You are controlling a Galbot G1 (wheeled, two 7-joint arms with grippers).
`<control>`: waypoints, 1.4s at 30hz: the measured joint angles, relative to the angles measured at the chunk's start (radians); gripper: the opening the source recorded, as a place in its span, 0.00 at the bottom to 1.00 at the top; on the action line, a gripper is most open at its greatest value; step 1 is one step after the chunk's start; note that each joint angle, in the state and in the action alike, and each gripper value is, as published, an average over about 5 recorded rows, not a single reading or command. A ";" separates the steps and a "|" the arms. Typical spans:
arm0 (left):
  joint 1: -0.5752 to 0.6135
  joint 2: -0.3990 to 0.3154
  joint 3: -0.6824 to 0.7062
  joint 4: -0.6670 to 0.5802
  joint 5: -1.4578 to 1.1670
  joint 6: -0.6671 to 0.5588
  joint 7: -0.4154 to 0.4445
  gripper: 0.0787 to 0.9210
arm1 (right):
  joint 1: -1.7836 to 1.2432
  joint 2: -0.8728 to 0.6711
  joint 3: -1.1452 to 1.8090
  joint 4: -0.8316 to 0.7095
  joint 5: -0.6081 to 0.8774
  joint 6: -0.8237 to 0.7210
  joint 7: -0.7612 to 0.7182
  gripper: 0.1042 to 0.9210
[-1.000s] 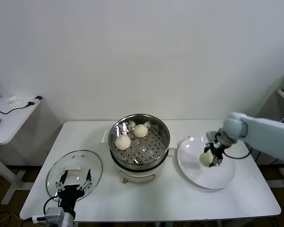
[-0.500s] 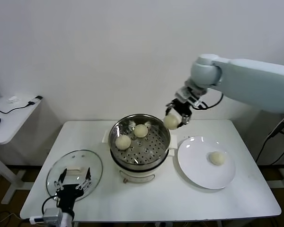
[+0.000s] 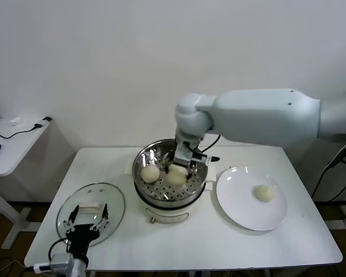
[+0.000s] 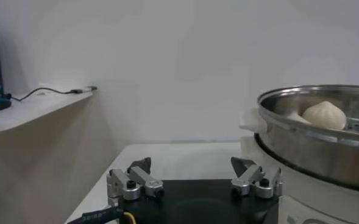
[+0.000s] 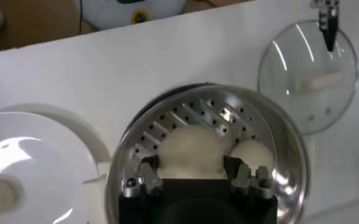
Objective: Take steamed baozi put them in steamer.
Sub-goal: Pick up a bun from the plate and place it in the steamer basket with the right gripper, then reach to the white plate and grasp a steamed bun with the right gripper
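Note:
The steel steamer [image 3: 197, 154] stands mid-table on its cream pot base. My right gripper [image 3: 181, 165] reaches down into it, shut on a pale baozi [image 3: 176, 175] held low over the perforated floor. In the right wrist view the gripper [image 5: 191, 176] has that baozi [image 5: 191, 149] between its fingers, with another baozi [image 5: 253, 155] beside it. A baozi [image 3: 150, 173] lies in the basket's left part. One baozi [image 3: 264, 193] remains on the white plate [image 3: 242, 214]. My left gripper [image 3: 86, 226] is parked, open and empty, at the front left.
A glass lid [image 3: 92, 202] with a white handle lies flat at the table's front left, under the left gripper. The left wrist view shows the steamer's wall [image 4: 313, 143] with a baozi [image 4: 324, 114] above its rim. A white side table [image 3: 11, 141] stands at the far left.
My right gripper took a baozi off the plate, carried it up and leftward over the steamer's rim, and now holds it low inside the basket. The left arm has moved only slightly.

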 measured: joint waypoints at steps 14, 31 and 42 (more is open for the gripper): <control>-0.006 0.006 -0.002 0.014 -0.002 -0.004 -0.002 0.88 | -0.132 0.087 0.000 -0.114 -0.096 0.055 0.033 0.73; 0.004 0.002 0.002 0.000 0.002 -0.004 -0.002 0.88 | -0.099 0.063 0.026 -0.146 -0.038 0.130 -0.013 0.88; 0.016 -0.005 0.017 -0.020 0.012 -0.009 -0.001 0.88 | 0.097 -0.130 -0.059 -0.183 0.203 0.082 -0.142 0.88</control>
